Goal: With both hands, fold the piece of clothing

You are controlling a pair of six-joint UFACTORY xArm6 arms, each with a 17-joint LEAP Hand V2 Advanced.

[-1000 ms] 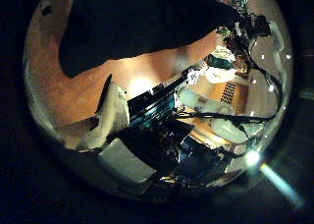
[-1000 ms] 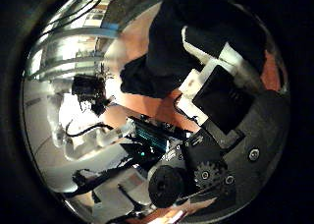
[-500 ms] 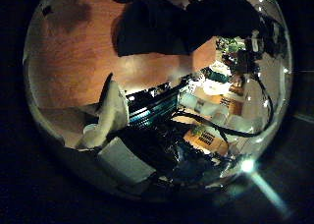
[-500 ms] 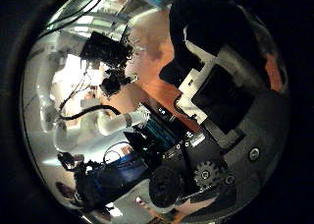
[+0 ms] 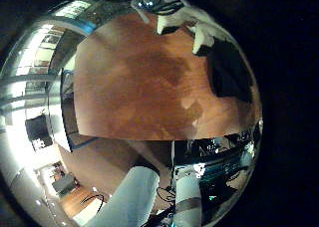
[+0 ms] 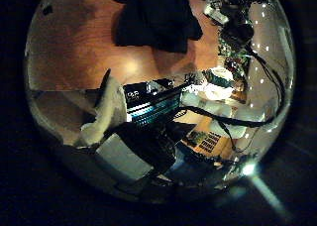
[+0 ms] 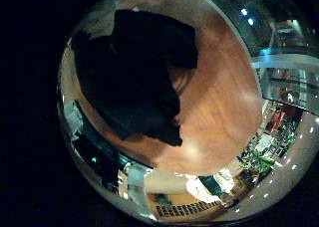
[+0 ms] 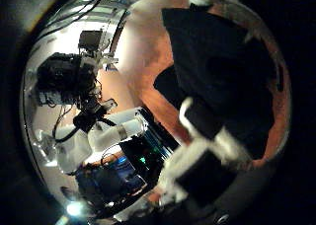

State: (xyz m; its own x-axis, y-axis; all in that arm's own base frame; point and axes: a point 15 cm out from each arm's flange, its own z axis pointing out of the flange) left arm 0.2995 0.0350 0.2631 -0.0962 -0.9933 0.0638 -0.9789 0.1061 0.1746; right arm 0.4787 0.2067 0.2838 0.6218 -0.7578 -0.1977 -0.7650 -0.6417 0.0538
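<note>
A dark piece of clothing (image 7: 140,78) is seen lying bunched on the wooden surface (image 7: 214,108); it is close beneath the right hand (image 8: 212,151), whose pale fingers (image 8: 193,116) reach over it, uncurled and holding nothing; the left hand (image 6: 109,112) is held off the cloth, its fingers extended, nothing gripped.

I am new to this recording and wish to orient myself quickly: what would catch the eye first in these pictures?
The dark piece of clothing stands out first, lying bunched on the wooden table and filling much of the right little finger side palm view, so it is close to that palm. In the right thumb side view, the hand's own white and black fingers reach over the cloth.
</note>
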